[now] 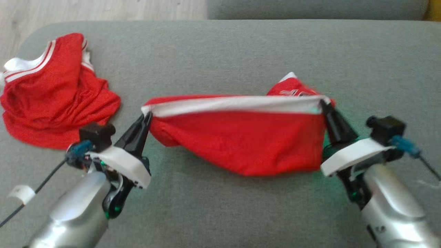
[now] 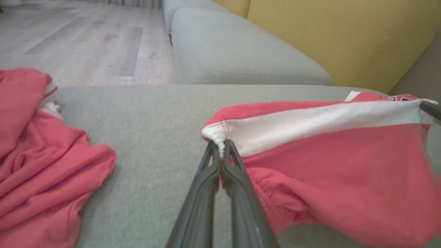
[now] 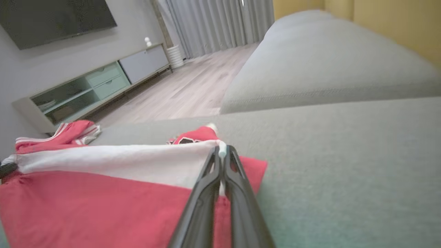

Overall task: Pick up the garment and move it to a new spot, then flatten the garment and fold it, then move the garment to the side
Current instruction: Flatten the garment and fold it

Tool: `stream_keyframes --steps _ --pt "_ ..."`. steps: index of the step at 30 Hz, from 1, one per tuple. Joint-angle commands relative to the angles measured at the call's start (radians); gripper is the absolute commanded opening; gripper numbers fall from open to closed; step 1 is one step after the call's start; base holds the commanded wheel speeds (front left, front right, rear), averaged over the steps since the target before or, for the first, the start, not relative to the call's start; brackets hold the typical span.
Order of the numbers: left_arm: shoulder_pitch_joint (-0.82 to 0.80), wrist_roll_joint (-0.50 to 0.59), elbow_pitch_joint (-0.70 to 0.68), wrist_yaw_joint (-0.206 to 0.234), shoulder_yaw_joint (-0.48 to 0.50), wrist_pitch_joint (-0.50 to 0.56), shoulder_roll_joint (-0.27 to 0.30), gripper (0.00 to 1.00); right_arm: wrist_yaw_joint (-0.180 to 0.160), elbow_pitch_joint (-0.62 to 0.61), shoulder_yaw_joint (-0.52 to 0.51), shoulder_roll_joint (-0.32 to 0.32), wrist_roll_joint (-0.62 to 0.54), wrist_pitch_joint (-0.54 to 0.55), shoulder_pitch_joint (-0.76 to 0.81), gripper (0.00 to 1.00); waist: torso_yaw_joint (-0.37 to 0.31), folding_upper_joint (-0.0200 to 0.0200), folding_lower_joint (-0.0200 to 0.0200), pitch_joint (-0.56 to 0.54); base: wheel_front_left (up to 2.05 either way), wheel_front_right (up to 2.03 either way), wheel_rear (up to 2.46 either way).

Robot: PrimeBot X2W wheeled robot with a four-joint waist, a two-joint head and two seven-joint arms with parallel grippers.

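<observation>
Two garments: heaped garment (image 1: 51,103), stretched garment (image 1: 241,137) (left end effector (image 1: 148,115), right end effector (image 1: 324,103) clamped on it).

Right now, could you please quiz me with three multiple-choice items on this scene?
1. Where is the loose garment? A robot's left. B robot's right. C floor.
2. Red garments in sight? A one. B two. C three.
3. The held garment's band is: A stretched between left claw and right claw. B unheld. C in one claw.
1 A, it sits at head view's left; 2 B, one crumpled, one held; 3 A, a claw pinches each end.
</observation>
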Motion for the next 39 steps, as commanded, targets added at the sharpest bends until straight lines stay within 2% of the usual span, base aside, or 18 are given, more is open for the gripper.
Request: stream_keyframes --steps 1,8,11,15,19,23,28,29,30,39 --pt "-0.080 0.015 -0.037 -0.004 0.044 -0.008 0.040 0.00 0.008 -0.047 -0.011 -0.022 -0.016 -0.004 -0.031 0.00 -0.019 0.0000 0.0000 -0.009 0.00 0.00 0.00" --pt "-0.271 0.056 -0.139 -0.014 0.066 0.016 0.065 0.00 0.008 -0.132 -0.057 -0.132 -0.111 -0.004 -0.187 0.00 -0.089 0.0000 0.0000 0.013 0.00 0.00 0.00" --pt "-0.379 0.075 -0.152 -0.019 0.080 0.005 0.046 0.00 0.008 -0.142 -0.080 -0.173 -0.169 -0.004 -0.303 0.00 -0.116 0.0000 0.0000 0.041 0.00 0.00 0.00" --pt "-0.445 0.065 -0.115 -0.025 0.085 -0.009 0.002 0.00 0.008 -0.121 -0.057 -0.168 -0.203 0.020 -0.391 0.00 -0.149 0.0000 0.0000 0.074 0.00 0.00 0.00" --pt "-0.402 0.037 -0.085 -0.031 0.063 -0.013 -0.023 0.00 0.008 -0.074 0.010 -0.155 -0.206 0.050 -0.388 0.00 -0.169 0.0000 0.0000 0.090 0.00 0.00 0.00" --pt "-0.266 0.005 -0.039 -0.035 0.034 -0.049 -0.033 0.00 0.008 -0.001 0.069 -0.134 -0.163 0.056 -0.312 0.00 -0.180 0.0000 0.0000 0.096 0.00 0.00 0.00" --pt "-0.089 0.009 -0.023 -0.038 0.010 -0.085 -0.030 0.00 0.008 0.046 0.068 -0.114 -0.116 0.018 -0.178 0.00 -0.170 0.0000 0.0000 0.088 0.00 0.00 0.00" --pt "-0.060 0.017 -0.029 -0.038 0.010 -0.088 -0.028 0.00 0.008 0.048 0.061 -0.111 -0.108 0.014 -0.147 0.42 -0.166 0.0000 0.0000 0.084 0.00 0.00 0.00" --pt "-0.031 0.023 -0.036 -0.038 0.014 -0.091 -0.027 0.00 0.008 0.045 0.049 -0.110 -0.108 0.009 -0.118 1.00 -0.162 0.0000 0.0000 0.078 0.00 0.00 0.00" --pt "0.159 0.127 -0.115 -0.020 0.118 -0.093 -0.027 0.00 0.008 -0.106 -0.042 -0.091 -0.155 -0.003 0.176 1.00 -0.137 0.0000 0.0000 0.016 0.00 0.00 0.00"
